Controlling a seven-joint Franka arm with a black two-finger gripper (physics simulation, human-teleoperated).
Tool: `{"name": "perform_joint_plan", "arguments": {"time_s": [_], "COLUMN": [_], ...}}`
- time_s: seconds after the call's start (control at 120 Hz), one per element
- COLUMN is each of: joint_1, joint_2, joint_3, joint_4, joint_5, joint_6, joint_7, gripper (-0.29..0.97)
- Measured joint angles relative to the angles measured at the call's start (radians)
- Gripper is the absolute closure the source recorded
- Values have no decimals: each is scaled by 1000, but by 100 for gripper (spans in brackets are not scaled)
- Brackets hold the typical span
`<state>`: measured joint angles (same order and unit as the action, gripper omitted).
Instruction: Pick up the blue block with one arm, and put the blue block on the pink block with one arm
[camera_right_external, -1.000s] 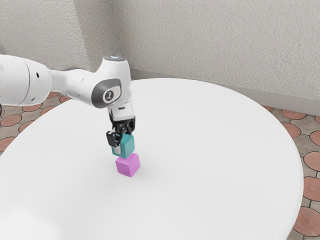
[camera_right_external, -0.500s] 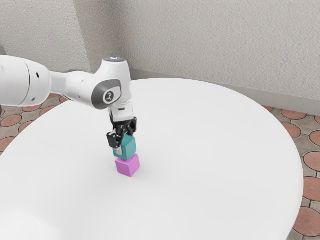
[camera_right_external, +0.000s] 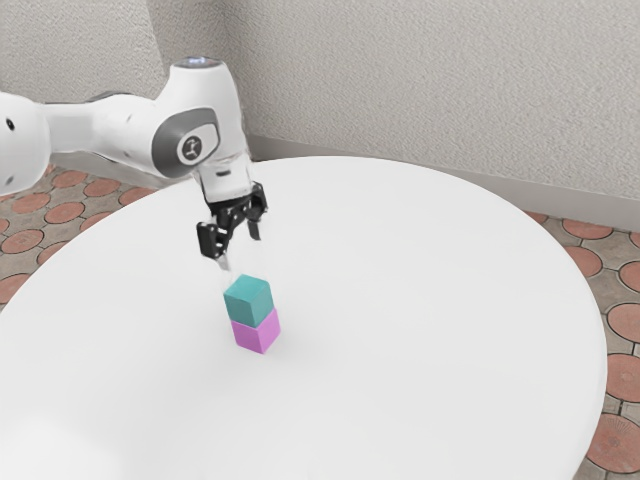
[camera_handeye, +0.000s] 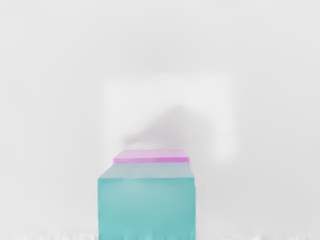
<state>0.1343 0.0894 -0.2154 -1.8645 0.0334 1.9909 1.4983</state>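
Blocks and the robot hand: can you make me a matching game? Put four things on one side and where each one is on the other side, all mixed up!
Things:
1. blue block
2. pink block
3. gripper
4. table

Places and states:
A. sits on the table with another block resting on it
B. open, up in the air above the two blocks, touching neither
C. on top of the other block
D. white and round, underneath everything

Right pairs: 1-C, 2-A, 3-B, 4-D.
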Motion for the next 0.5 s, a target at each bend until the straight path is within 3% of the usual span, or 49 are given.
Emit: {"name": "perform_joint_plan", "arguments": {"time_s": [0.067, 0.108, 0.167, 0.25, 0.5], "joint_1": [-25, -116, -213, -266, -209], "joint_2": [-109, -149, -166, -162, -147], "joint_3": [17, 97, 176, 228, 268], "joint_4": [19, 74, 191, 316, 381], "joint_5": [-21, -24, -13, 13, 35], "joint_6": [-63, -126, -235, -371, -559], "joint_7": [-10, -29, -70, -142, -313], "gripper": [2, 2, 1, 1, 0]}}
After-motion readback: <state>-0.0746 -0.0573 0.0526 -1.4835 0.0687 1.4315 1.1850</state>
